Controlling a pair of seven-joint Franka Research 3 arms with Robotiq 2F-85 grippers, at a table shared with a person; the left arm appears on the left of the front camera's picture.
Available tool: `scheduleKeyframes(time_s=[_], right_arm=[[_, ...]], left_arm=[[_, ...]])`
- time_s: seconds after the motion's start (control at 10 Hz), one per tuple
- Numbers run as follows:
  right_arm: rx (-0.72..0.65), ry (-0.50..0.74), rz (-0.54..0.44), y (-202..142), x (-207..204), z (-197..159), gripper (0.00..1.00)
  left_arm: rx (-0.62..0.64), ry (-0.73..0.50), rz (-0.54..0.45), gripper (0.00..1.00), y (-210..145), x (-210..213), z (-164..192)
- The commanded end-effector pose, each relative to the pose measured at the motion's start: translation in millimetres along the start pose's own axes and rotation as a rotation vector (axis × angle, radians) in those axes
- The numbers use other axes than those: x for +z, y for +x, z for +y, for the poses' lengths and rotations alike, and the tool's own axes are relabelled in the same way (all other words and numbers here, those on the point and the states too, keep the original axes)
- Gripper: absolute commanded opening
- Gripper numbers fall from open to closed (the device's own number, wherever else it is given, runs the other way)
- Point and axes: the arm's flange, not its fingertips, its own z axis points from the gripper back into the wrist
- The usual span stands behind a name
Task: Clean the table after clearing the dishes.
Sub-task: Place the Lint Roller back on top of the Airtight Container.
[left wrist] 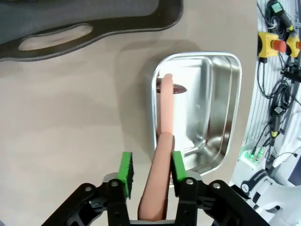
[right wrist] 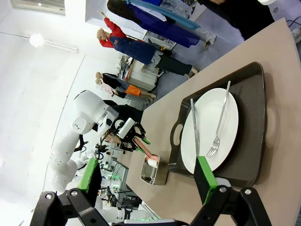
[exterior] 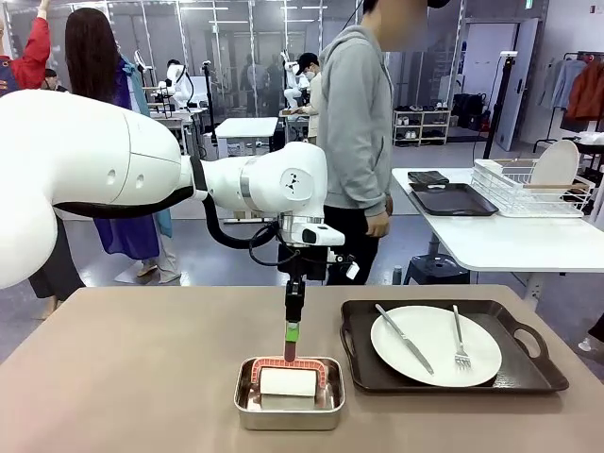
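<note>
Taupe table (exterior: 142, 377), busy workshop, left tool (left wrist: 151, 165) parted around pink handle (left wrist: 164, 108), right tool (right wrist: 146, 165) parted

My three views
Front looks across the table (exterior: 123, 377); my left wrist peers down close on the steel pan (left wrist: 226, 117); right wrist, farther off, shares it.

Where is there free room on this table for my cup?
The widest bare stretch of the table lies left of the steel pan. A narrower strip runs along the far edge behind it. The right side is crowded: the tray with its plate sits close beside the pan, with the left gripper above the pan.
</note>
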Motion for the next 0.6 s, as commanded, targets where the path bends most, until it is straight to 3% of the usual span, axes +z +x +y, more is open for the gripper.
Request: scheduleKeyframes(time_s=[0.0, 0.5], right_arm=[[-0.001, 0.002, -0.004, 0.5, 0.0, 3.7, 1.00], [-0.001, 0.002, -0.004, 0.5, 0.0, 3.7, 1.00]], left_arm=[[-0.021, 0.035, -0.021, 1.00, -5.5, 3.5, 0.6], [-0.011, 0.039, -0.027, 1.00, -19.2, 20.7, -7.0]])
